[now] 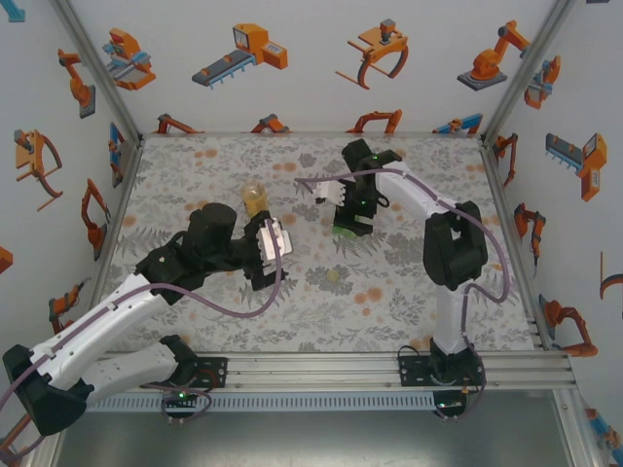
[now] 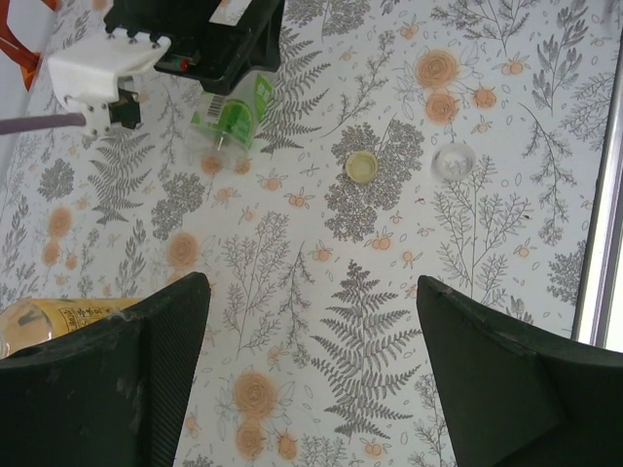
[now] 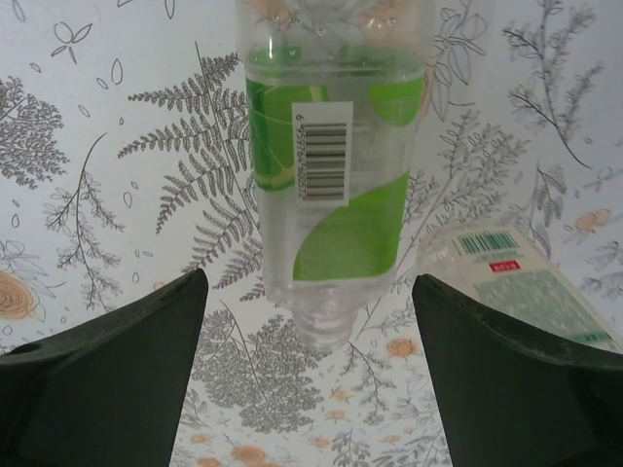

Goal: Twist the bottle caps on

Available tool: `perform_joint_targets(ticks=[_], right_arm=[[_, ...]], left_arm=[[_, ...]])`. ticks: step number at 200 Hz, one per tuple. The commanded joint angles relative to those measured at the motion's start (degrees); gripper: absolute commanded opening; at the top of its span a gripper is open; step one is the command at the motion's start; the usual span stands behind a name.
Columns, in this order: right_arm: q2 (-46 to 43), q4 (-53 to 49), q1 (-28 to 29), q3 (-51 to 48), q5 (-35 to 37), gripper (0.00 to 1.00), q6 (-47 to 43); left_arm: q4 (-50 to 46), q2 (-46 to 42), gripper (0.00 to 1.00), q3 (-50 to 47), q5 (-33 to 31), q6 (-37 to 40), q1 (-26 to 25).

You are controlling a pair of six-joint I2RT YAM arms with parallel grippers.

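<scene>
Right gripper (image 3: 310,282) astride bottle (image 3: 321,185), neck rightward

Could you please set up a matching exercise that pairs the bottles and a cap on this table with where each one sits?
Things:
1. green-labelled bottle
2. amber bottle
3. yellow-green cap
4. teal-labelled bottle

Places:
A. loose beside the whitish cap
B. between the spread fingers of the right gripper
C. beside a finger of the left gripper, at the lower left edge of the left wrist view
D. lying to the right of bottle 1 in the right wrist view

Pairs: 1-B, 2-C, 3-A, 4-D
</scene>
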Motion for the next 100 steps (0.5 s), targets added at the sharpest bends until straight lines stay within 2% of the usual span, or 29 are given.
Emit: perform_joint_targets(ticks=[1,45,100], right_arm=[[1.78,-0.75,0.0,1.56,-1.05,0.77,-2.24],[5.19,-0.48,0.0,1.26,-3.27,0.71,-2.2],[3.93,2.23,0.0,-1.28,-3.63,0.55,-1.38]], left_arm=[[0.37,-0.16,0.79,0.32,1.43,0.89,-0.15],[0.47,0.01,0.79,0.2,1.74,0.72,-0.15],[0.48,0.36,0.79,0.35,1.92,0.73,-0.24]])
